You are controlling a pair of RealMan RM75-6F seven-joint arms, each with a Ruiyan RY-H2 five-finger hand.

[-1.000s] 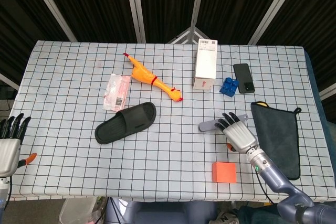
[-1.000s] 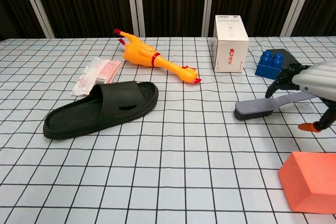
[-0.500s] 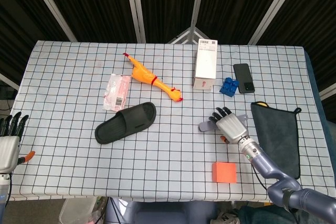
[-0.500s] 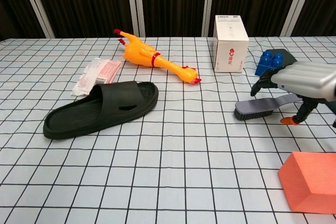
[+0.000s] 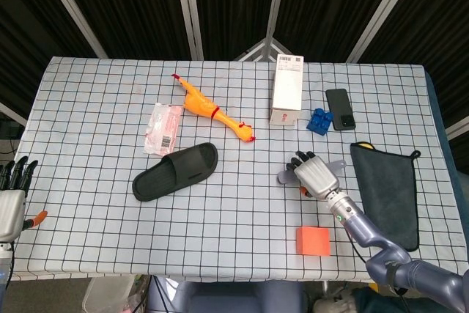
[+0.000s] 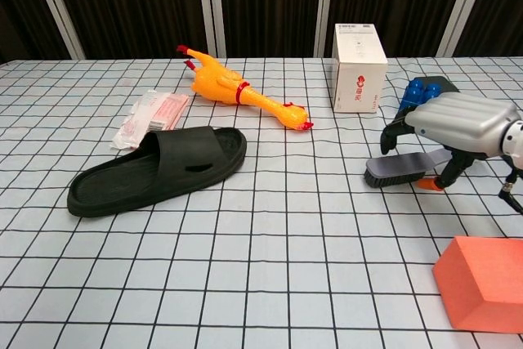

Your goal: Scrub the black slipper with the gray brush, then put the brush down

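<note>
At table right, the right hand (image 6: 453, 123) arches over the brush (image 6: 400, 168), fingers spread, grip not discernible. Left hand (image 5: 10, 199) open off-table; slipper (image 6: 158, 169) untouched.

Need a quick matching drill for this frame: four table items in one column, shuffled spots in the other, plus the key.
Things:
1. gray brush
2. black slipper
3. rubber chicken
4. dark cloth

Places:
A. flat at the table's right edge
B. between the plastic packet and the white box
C. under the right hand
D. left of centre, in front of the packet

Pairs: 1-C, 2-D, 3-B, 4-A
</note>
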